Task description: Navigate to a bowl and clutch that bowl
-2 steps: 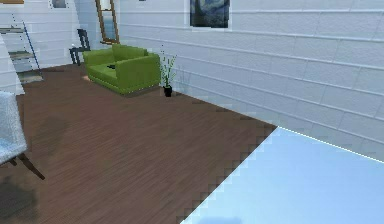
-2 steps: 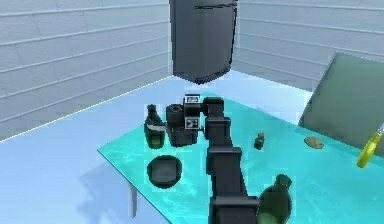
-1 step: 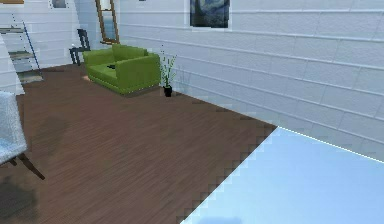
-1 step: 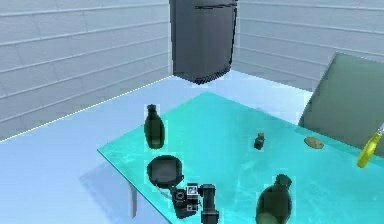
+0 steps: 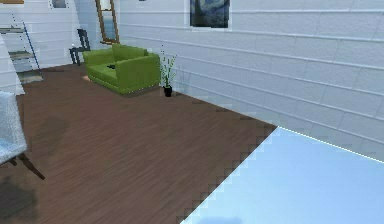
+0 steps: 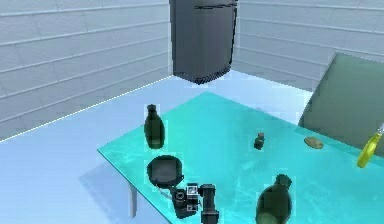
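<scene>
I see the dark bowl point(image 6: 165, 172) on the desk point(image 6: 232, 138), toward its edge, close by my gripper point(image 6: 181, 196) (whether it holds anything, I cannot tell). I judge it rigid, light and slick-sided, so the rim is my hold. It sits mouth up and round, with no long axis.

Table point(image 6: 225, 120): fridge point(image 6: 205, 40) behind its far end; chair point(image 6: 350, 100) at its right side.
On table: bottle point(image 6: 152, 126) at left; bowl point(image 6: 165, 172) just nearer than it; second bottle point(image 6: 275, 200) near right; small item point(image 6: 259, 141), perhaps a jar, mid-table.
Forward room: sofa point(image 5: 122, 68) far off; potted plant point(image 5: 167, 75) just right of it.
</scene>
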